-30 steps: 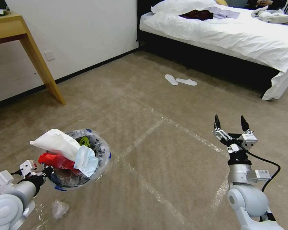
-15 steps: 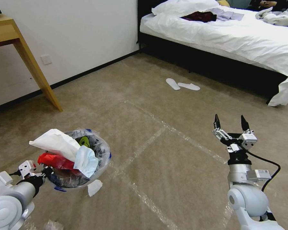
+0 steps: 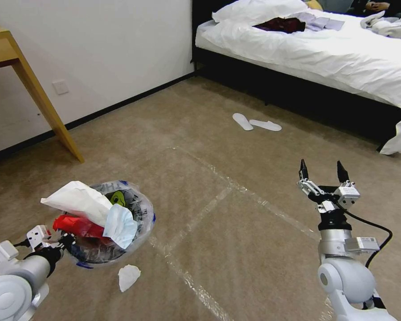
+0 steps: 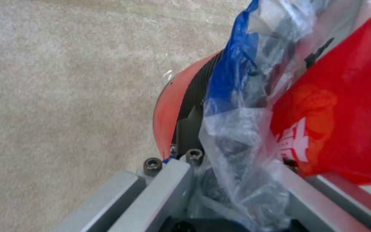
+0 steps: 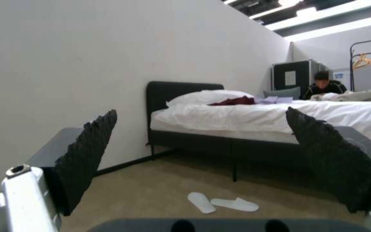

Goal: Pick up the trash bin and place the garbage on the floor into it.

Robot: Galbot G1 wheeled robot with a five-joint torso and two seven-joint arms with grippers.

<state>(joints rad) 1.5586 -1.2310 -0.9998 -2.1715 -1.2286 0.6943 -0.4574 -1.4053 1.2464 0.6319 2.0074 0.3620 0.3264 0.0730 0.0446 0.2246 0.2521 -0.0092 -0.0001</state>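
Note:
The trash bin [image 3: 140,223], red under a clear printed bag, hangs just above the floor [image 3: 236,240] at the lower left. My left gripper [image 3: 63,241] is shut on its near rim. In the left wrist view the red rim [image 4: 168,109] and the bag plastic sit between the left gripper's [image 4: 237,174] fingers. Garbage fills the bin: a white tissue [image 3: 75,199], a red wrapper [image 3: 78,225] and a light-blue wad [image 3: 120,225]. One crumpled white tissue [image 3: 128,276] lies on the carpet beside the bin. My right gripper [image 3: 323,171] is held up at the right, open and holding nothing.
A pair of white slippers [image 3: 256,123] lies on the carpet before the white bed [image 3: 343,58] at the back right. A wooden desk leg [image 3: 44,102] stands at the left by the wall. Clear tape lines [image 3: 200,214] cross the carpet.
The whole picture has shifted, so the camera has moved. A crumpled white tissue has come into sight on the carpet beside the bin. Both arms keep their poses.

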